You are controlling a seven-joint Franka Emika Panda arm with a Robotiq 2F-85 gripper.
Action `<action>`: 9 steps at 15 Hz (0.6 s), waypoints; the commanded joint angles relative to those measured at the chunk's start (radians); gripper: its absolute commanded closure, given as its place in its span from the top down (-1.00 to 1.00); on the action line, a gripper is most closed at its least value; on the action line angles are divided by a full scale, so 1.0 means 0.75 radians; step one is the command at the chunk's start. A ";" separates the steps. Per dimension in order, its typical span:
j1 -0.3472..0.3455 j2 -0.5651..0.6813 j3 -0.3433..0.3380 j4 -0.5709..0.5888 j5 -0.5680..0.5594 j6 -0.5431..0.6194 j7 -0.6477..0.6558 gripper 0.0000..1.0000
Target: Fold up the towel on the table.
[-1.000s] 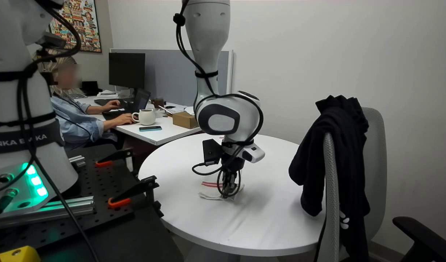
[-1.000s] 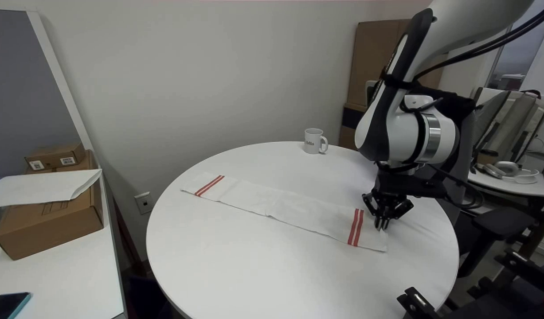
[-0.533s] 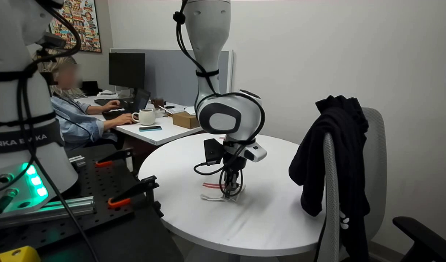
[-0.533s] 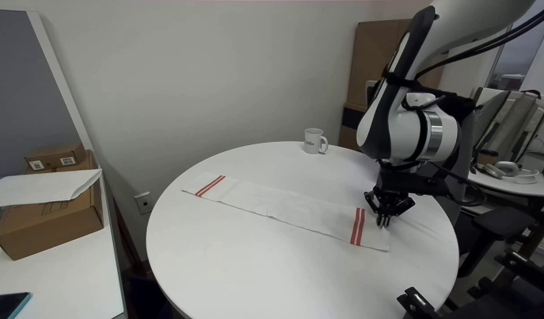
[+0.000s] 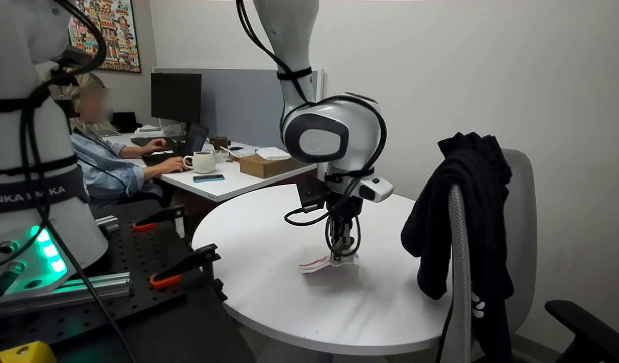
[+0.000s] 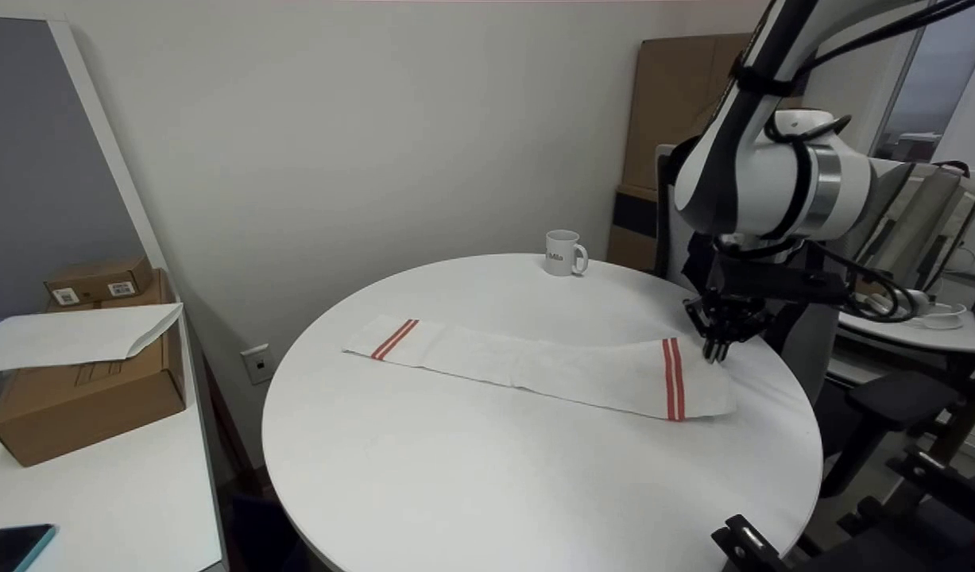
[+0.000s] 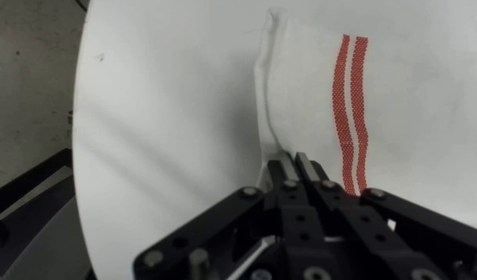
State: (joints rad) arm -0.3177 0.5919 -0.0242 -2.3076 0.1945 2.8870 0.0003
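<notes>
My jaws clenched on one end of the towel (image 6: 539,365), over a round white desk (image 6: 471,477).
In an exterior view, I have my gripper (image 5: 337,258) pointing down, the held end raised off the desk with shadow beneath; a black jacket (image 5: 483,201) hangs over a chair (image 5: 522,222) near the desk. In an exterior view, the towel lies as a long strip, a pair of red stripes (image 6: 678,381) near each end, well apart from a white mug (image 6: 561,254). In the wrist view, I see the jaws nearly together, the towel pinched between them beside the stripes.
</notes>
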 commanded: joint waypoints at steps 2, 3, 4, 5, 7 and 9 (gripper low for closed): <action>-0.068 -0.213 -0.051 -0.115 -0.017 -0.105 -0.107 -0.98; -0.077 -0.245 -0.072 -0.127 -0.022 -0.130 -0.126 -0.98; -0.086 -0.280 -0.096 -0.137 -0.028 -0.163 -0.146 -0.98; -0.089 -0.313 -0.123 -0.147 -0.035 -0.189 -0.161 -0.98; -0.088 -0.391 -0.184 -0.163 -0.058 -0.241 -0.183 -0.98; -0.081 -0.474 -0.239 -0.174 -0.087 -0.296 -0.192 -0.98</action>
State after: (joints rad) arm -0.3829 0.3523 -0.1554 -2.3961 0.1685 2.7297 -0.1242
